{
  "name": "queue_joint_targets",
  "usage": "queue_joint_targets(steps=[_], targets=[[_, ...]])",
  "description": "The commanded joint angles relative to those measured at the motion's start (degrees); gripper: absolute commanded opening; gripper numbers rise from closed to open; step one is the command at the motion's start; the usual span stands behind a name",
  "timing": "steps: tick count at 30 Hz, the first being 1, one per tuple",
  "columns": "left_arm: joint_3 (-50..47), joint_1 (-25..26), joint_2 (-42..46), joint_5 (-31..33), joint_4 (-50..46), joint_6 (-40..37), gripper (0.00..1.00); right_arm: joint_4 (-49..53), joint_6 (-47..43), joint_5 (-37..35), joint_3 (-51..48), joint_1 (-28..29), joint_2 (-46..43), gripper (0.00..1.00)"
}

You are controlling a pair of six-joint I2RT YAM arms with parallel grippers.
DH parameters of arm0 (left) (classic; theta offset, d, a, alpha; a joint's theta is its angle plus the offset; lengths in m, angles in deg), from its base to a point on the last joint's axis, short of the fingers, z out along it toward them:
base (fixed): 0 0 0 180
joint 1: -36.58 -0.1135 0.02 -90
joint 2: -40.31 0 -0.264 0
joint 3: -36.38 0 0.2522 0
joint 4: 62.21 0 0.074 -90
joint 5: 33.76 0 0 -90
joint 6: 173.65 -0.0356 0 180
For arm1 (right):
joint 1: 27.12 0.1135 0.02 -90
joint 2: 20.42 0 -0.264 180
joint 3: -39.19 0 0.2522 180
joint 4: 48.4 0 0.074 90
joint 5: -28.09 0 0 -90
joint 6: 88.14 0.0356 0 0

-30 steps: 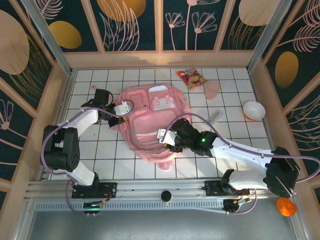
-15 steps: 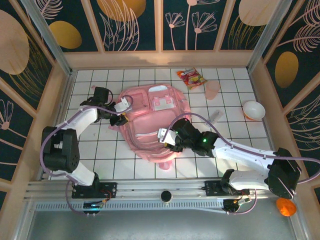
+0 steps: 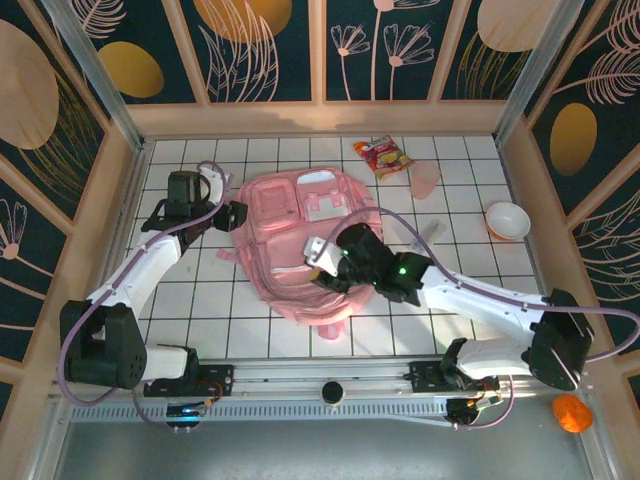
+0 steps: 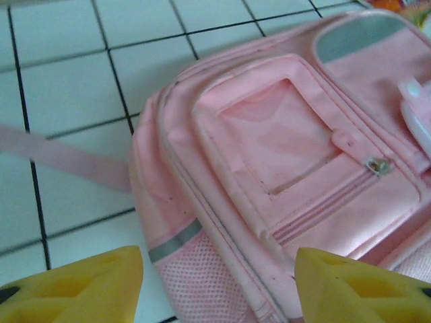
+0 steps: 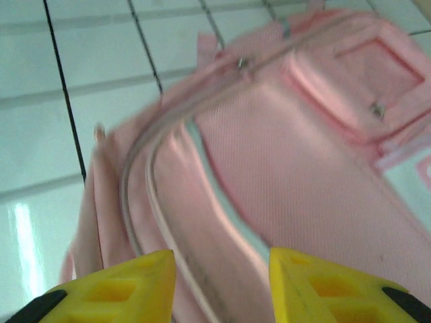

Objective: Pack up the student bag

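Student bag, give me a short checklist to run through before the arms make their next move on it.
1. The student bag lies flat on the tiles, front up: ok.
2. The left gripper is open and empty at the bag's left edge: ok.
3. The right gripper has its fingers apart over the bag, nothing between them: ok.
4. A compartment is open for loading: cannot tell; the front pocket zip looks shut.
5. The loose strap lies clear of the left gripper: ok.
6. The snack packet and bowl are packed: not ok, both sit out on the tiles.
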Motion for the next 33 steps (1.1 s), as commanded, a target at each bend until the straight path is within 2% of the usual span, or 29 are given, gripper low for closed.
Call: queue_joint_targets(steps=[1, 4, 8, 11, 13, 16, 19, 27, 28, 33], targets=[[-3.3, -0.6, -1.3, 1.7, 5.5, 21.3, 0.58, -5.4, 14.7, 3.2, 5.0, 0.4, 4.4, 0.41], [-3.6, -1.0, -4.2, 3.0, 9.3, 27.8, 0.53, -4.2, 28.2, 1.3, 7.4, 0.4, 7.3, 0.38], [-1.7, -1.0, -10.6, -3.2, 12.1, 31.6, 0.45, 0.0, 43.9, -4.5, 5.8, 0.4, 6.3, 0.32], [-1.8, -1.0, -13.4, -5.5, 14.9, 33.4, 0.45, 2.2, 53.7, -9.0, 1.9, 0.1, 2.6, 0.32], [-2.5, -1.0, -14.3, -5.5, 16.7, 34.1, 0.46, 2.4, 61.1, -8.4, -1.9, -0.9, 0.1, 0.32], [-3.6, -0.9, -16.2, -7.9, 19.2, 35.8, 0.46, 0.3, 67.4, -5.0, -7.2, -2.6, -2.2, 0.32], [-5.5, -0.7, -16.6, -6.6, 20.9, 37.4, 0.42, -1.3, 69.5, -3.4, -10.6, -3.6, -2.7, 0.32], [-13.3, -0.6, -11.0, -4.7, 24.9, 42.3, 0.02, -4.5, 65.4, -0.1, -13.0, -13.6, 1.2, 0.32], [-14.8, -0.6, -9.4, -4.7, 25.5, 43.4, 0.00, -5.1, 63.9, 0.4, -12.5, -15.1, 2.1, 0.32], [-24.0, -0.4, 1.8, -4.2, 27.9, 50.6, 0.00, -7.0, 56.0, 2.8, -6.5, -22.0, 9.7, 0.31]])
